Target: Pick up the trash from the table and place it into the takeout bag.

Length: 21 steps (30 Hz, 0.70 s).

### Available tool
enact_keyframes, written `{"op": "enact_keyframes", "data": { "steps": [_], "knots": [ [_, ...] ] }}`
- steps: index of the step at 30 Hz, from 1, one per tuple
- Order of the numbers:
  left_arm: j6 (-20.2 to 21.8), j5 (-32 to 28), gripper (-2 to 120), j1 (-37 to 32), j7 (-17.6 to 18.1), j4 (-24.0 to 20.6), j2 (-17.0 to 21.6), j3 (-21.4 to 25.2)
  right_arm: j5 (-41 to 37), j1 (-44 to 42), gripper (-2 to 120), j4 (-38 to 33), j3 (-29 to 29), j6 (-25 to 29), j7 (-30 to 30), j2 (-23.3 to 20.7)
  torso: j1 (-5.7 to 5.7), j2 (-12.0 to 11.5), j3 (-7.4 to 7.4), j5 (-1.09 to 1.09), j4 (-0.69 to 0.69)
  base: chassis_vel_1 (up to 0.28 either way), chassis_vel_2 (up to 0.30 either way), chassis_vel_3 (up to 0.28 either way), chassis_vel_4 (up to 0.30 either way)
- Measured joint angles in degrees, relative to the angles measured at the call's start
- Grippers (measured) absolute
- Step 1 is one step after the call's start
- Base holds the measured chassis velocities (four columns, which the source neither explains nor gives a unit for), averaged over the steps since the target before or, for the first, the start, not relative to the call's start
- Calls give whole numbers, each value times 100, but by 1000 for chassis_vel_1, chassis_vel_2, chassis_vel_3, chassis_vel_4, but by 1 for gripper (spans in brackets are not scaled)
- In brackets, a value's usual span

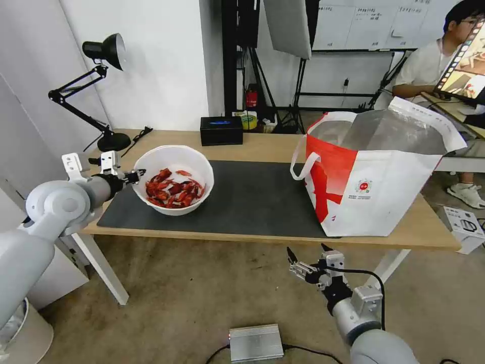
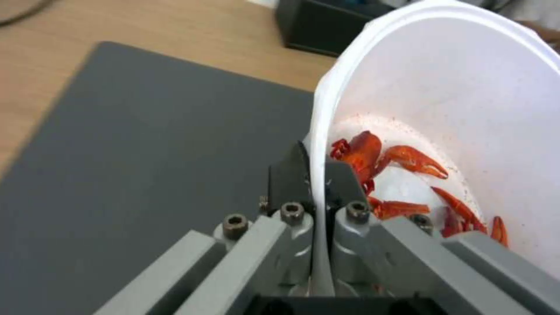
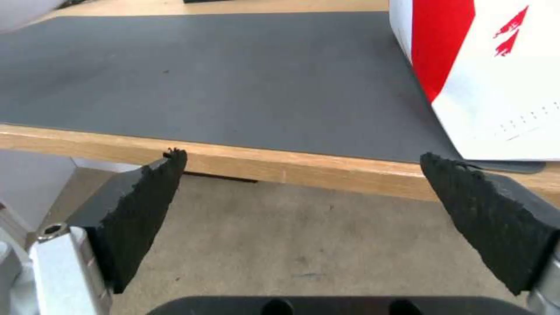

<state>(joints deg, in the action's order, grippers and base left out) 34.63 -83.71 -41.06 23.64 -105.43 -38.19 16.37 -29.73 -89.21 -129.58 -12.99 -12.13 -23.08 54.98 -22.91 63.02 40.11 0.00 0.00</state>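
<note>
The takeout bag point(image 1: 374, 187) stands upright at the right end of the table point(image 1: 262, 144), mouth open upward; its small round logo cannot be read. The left claw point(image 2: 315, 175) pinches the rim of the white bowl point(image 1: 174, 179) of red shellfish scraps above the grey mat point(image 1: 252, 199). The right claw point(image 1: 305, 253) hangs spread below the table edge.

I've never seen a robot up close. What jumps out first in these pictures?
The left end effector pinches the rim of a white bowl of red shellfish scraps above the dark mat's left end. At the table's right end stands a big open white-and-red takeout bag with foil lining. The right end effector hangs open below the table's front edge.
</note>
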Motion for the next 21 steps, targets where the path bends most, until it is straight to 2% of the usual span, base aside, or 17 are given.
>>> {"op": "enact_keyframes", "data": {
  "steps": [10, 15, 21],
  "knots": [
    [-15, -682, 0, 609, 219, -169, -374, -467, 0, 0, 100, 0, 0, 0, 0, 0, 0, 0, 0, 0, 0, 0, 0, 0, 0],
    [-247, -1130, 0, 1133, 279, -115, -644, -800, 0, 0, 100, 0, 0, 0, 0, 0, 0, 0, 0, 1, -1, 0, 0, 0, 0],
    [-482, -1335, 0, 1630, 342, 41, -1004, -1129, 0, 0, 100, 0, 0, 0, 0, 0, -1, 0, 0, 0, -1, 0, 0, 0, 0]
  ]
}}
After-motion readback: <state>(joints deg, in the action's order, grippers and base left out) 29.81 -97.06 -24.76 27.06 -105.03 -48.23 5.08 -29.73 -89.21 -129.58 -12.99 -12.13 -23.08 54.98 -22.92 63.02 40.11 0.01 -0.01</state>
